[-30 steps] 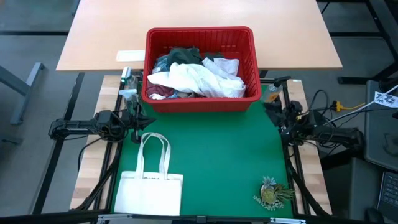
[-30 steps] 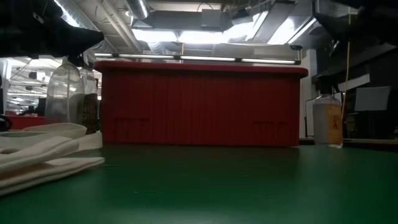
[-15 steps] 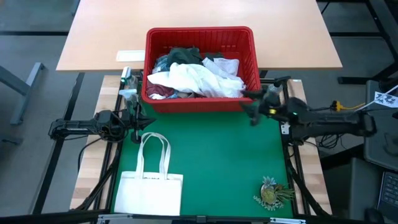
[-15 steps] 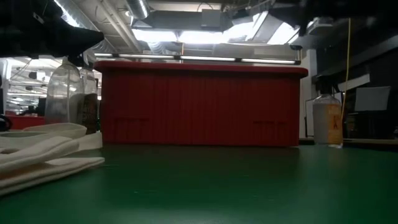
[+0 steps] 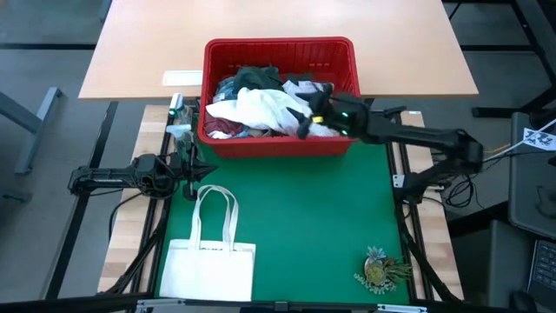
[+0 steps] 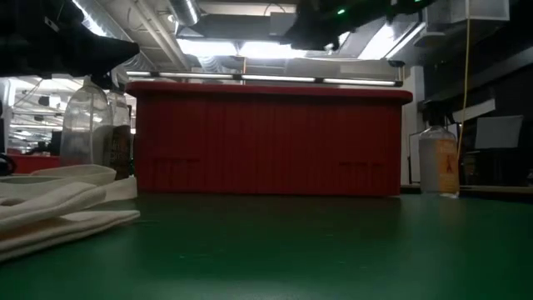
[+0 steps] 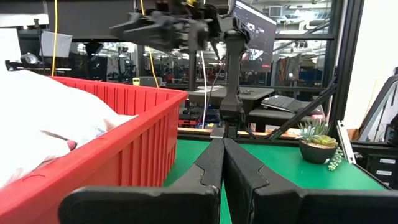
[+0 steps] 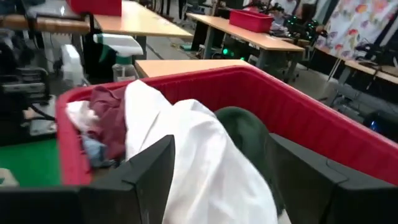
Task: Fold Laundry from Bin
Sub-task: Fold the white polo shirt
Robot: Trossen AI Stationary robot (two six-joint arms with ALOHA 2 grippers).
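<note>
The red bin (image 5: 278,145) stands at the far end of the green mat, heaped with laundry: a white garment (image 5: 261,109) on top, dark green (image 5: 256,78) and maroon (image 5: 224,129) pieces around it. My right gripper (image 5: 304,117) hovers open over the bin's right half. In the right wrist view its fingers (image 8: 149,171) stand on either side of the white garment's mound (image 8: 205,155), and no touch shows. My left gripper (image 5: 193,169) waits shut at the mat's left edge, beside the bin's near left corner.
A flat white tote bag (image 5: 208,261) lies at the mat's near left. A small potted plant (image 5: 380,269) stands near right. A spray bottle (image 5: 178,117) stands left of the bin, a clear bottle (image 6: 439,162) to its right, and a tan table (image 5: 278,22) behind it.
My right gripper has swung up from the mat's right edge toward the bin and now reaches over its right half, above the laundry. Its wrist has rolled on the way. The laundry and my left arm have kept still.
</note>
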